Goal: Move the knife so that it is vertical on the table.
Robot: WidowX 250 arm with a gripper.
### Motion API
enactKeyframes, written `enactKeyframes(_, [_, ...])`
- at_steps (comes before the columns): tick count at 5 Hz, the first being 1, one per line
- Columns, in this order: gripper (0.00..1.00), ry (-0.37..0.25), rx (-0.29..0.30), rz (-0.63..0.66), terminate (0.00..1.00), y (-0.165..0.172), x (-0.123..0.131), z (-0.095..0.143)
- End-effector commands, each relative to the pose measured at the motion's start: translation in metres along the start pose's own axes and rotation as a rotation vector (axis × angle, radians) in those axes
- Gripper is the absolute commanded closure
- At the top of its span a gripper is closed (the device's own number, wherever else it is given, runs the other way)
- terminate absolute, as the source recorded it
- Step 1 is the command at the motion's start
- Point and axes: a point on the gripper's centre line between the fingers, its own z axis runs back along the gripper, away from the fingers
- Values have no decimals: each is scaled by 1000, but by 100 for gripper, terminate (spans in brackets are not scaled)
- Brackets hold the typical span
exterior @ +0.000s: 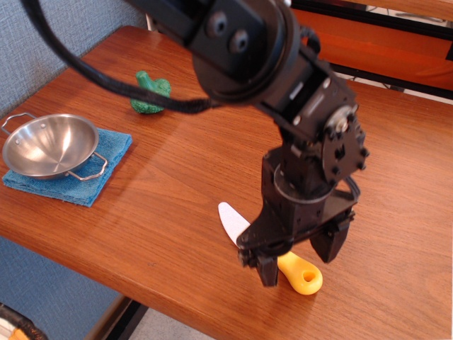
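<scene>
The knife (244, 237) lies on the table (396, 177) near its front edge, its blade pointing back and to the left and its handle toward the front right. The gripper (299, 258) stands over the handle with one finger on each side of it. Well apart to the left, a bowl (49, 144) sits on a cloth (85, 180) near the left edge, and a toy broccoli (147, 95) lies behind them, farther back on the table.
</scene>
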Motion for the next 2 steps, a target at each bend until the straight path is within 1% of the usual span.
enactKeyframes(1, [0, 37, -39, 98, 0, -3, 5, -4])
enactKeyframes(2, [0, 38, -47, 121, 0, -3, 7, -8])
